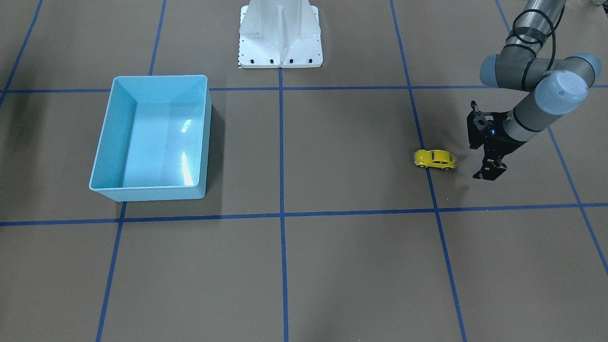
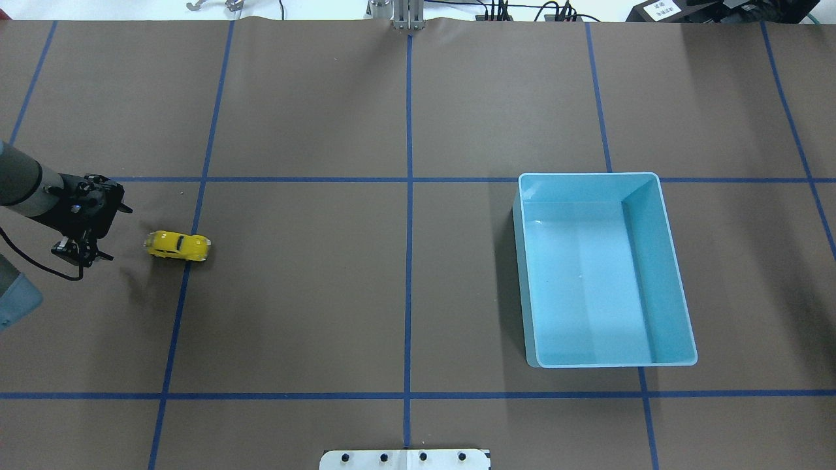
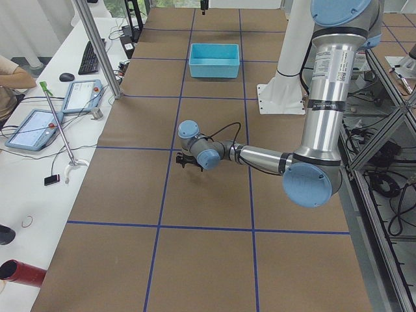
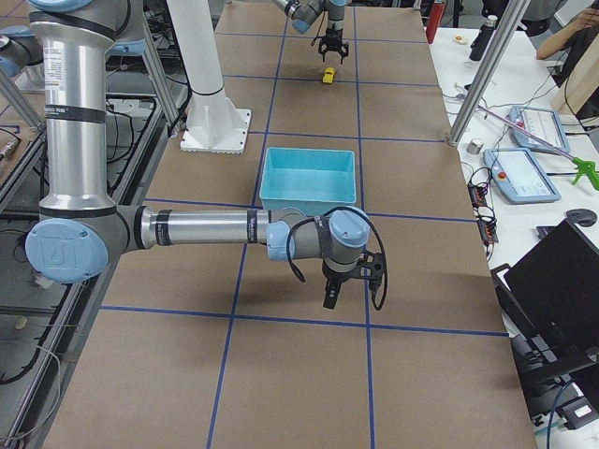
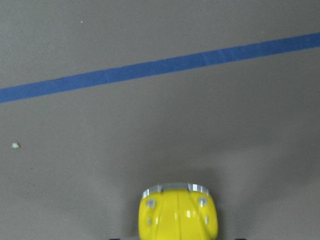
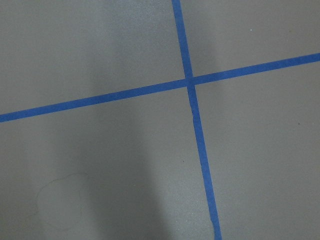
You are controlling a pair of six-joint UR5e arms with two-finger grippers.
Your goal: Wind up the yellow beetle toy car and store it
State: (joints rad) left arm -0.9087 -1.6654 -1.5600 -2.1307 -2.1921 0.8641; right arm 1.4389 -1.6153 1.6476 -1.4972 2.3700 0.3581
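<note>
The yellow beetle toy car (image 2: 177, 246) stands on its wheels on the brown table, over a blue tape line, free of any grip; it also shows in the front-facing view (image 1: 434, 159), slightly blurred. My left gripper (image 2: 81, 253) hangs just to the car's left, a short gap from it, fingers apart and empty. The left wrist view shows one rounded end of the car (image 5: 178, 212) at the bottom edge. The light blue bin (image 2: 661, 274) stands empty far to the right. My right gripper (image 4: 329, 297) shows only in the two side views, low over the table; I cannot tell its state.
The white robot base (image 1: 280, 35) stands at the table's middle edge. Blue tape lines grid the brown table. The bin (image 1: 107, 137) sits well away from the car. Operators' desks with tablets lie beyond the far edge.
</note>
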